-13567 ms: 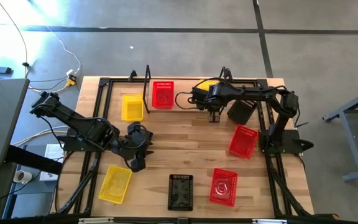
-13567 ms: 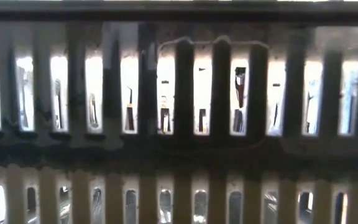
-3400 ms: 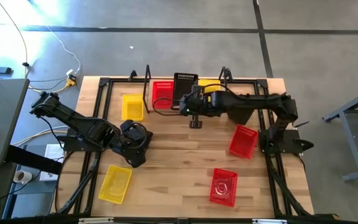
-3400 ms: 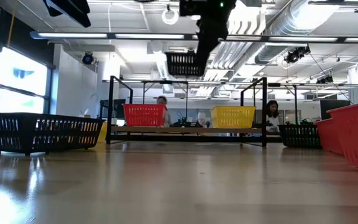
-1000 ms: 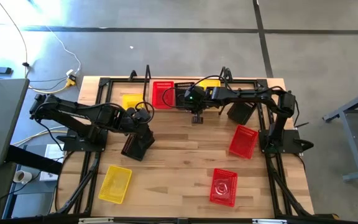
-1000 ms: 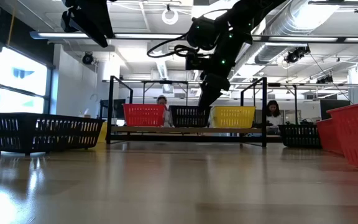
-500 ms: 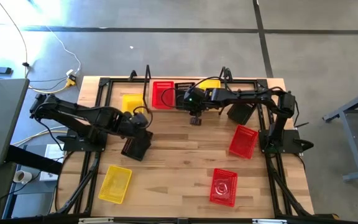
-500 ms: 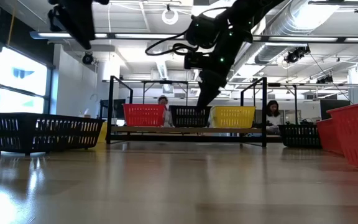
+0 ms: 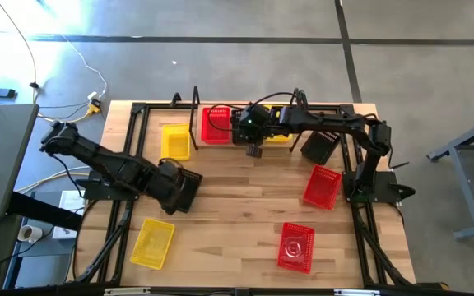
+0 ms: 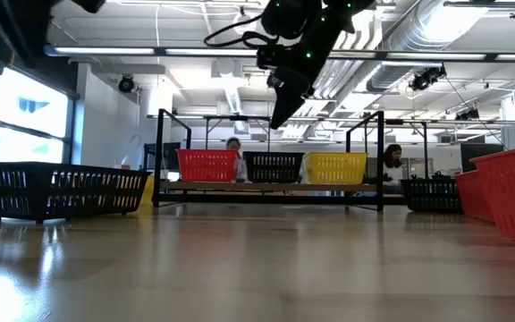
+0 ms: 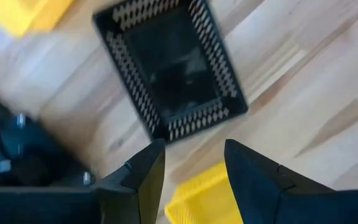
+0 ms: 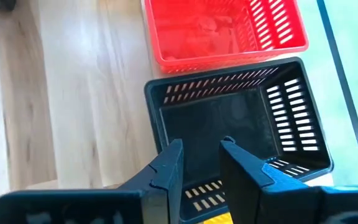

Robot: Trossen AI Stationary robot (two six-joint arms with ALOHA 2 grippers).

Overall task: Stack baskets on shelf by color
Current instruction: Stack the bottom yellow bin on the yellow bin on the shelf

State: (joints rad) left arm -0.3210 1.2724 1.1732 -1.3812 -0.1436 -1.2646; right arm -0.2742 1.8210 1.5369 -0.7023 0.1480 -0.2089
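Observation:
Three baskets stand side by side on the shelf (image 10: pixel 266 187): red (image 10: pixel 207 165), black (image 10: pixel 274 166), yellow (image 10: pixel 334 167). My right gripper (image 12: pixel 202 144) hangs open above the shelf's black basket (image 12: pixel 235 124), slanting down at it, with nothing between its fingers. My left gripper (image 11: pixel 194 149) points down, open, above the table's left half. Beneath it a second black basket (image 11: pixel 173 68) rests on its base on the table. A yellow basket (image 11: pixel 197 199) shows past the fingers.
On the table lie a yellow basket (image 9: pixel 174 141) left of the shelf, another yellow one (image 9: pixel 153 242) near left, two red ones (image 9: pixel 321 187) (image 9: pixel 295 247) on the right, and a black one (image 9: pixel 318 146) under the right arm. The table's middle is bare wood.
My right gripper has risen from the shelf's black basket, which stays between the red and the yellow one. My left gripper has swung a little to the left and turned, and now stands over the loose black basket, which has not moved.

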